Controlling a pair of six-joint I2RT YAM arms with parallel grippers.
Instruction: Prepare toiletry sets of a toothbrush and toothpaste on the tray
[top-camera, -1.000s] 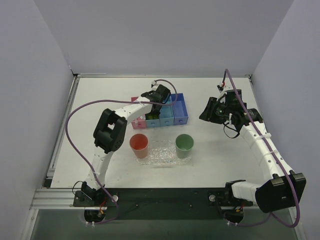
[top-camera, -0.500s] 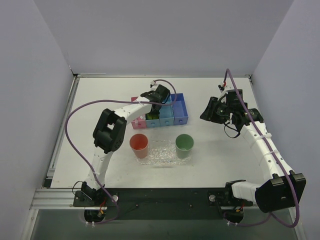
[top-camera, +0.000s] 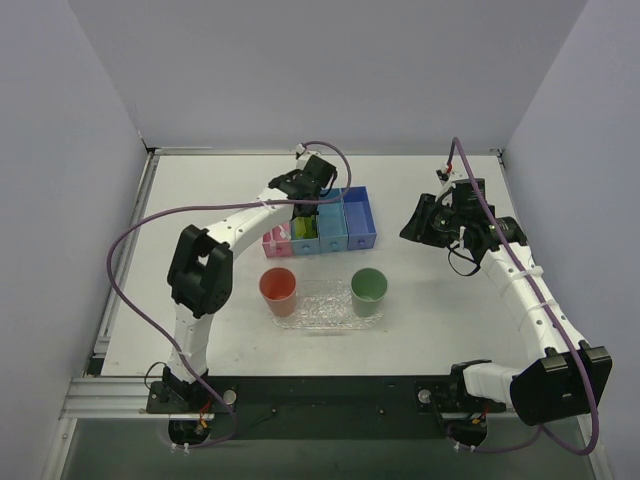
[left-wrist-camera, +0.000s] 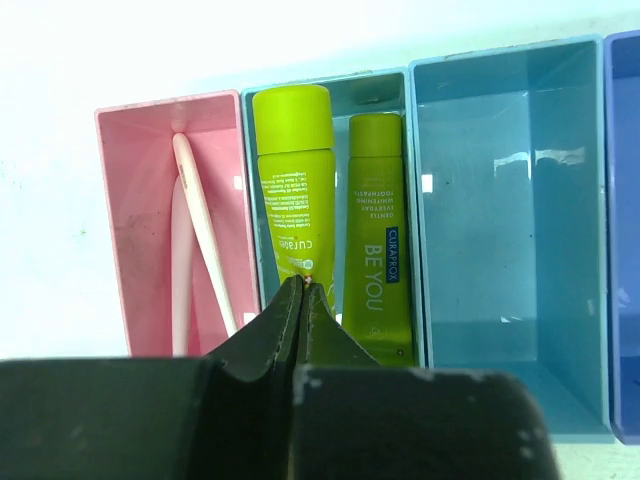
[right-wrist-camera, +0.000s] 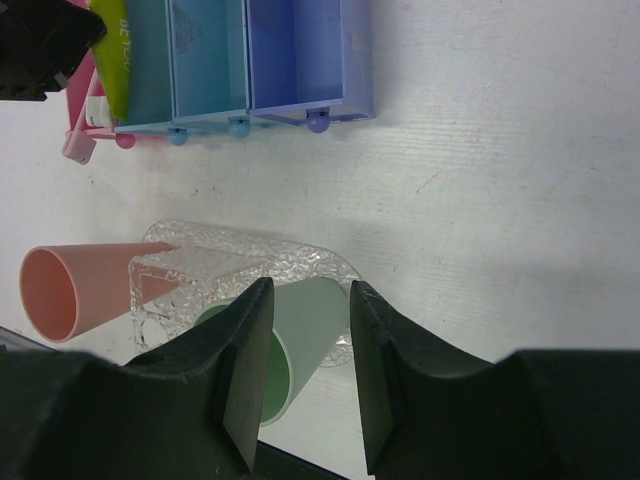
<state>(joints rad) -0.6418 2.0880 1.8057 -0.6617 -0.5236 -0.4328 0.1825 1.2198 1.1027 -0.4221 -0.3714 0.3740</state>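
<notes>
One yellow-green toothpaste tube lies in the teal bin (left-wrist-camera: 415, 210). A pink and a white toothbrush lie in the pink bin (left-wrist-camera: 125, 200) beside it. My left gripper (left-wrist-camera: 303, 283) is shut on the end of another such tube, holding it up; it also shows in the top view (top-camera: 300, 207). The clear bumpy tray (top-camera: 325, 302) holds an orange cup (top-camera: 278, 288) and a green cup (top-camera: 369, 288). My right gripper (top-camera: 412, 228) is open and empty, right of the bins; in its wrist view (right-wrist-camera: 308, 290) the green cup (right-wrist-camera: 305, 325) shows between the fingers, far below.
The row of pink and blue bins (top-camera: 358, 222) stands behind the tray; the two blue bins on its right hold nothing. Grey walls close the table at the back and both sides. The left arm's purple cable loops over the left half.
My left gripper has risen and drawn back from low in the bins, and its elbow has swung left. The right arm has hardly moved.
</notes>
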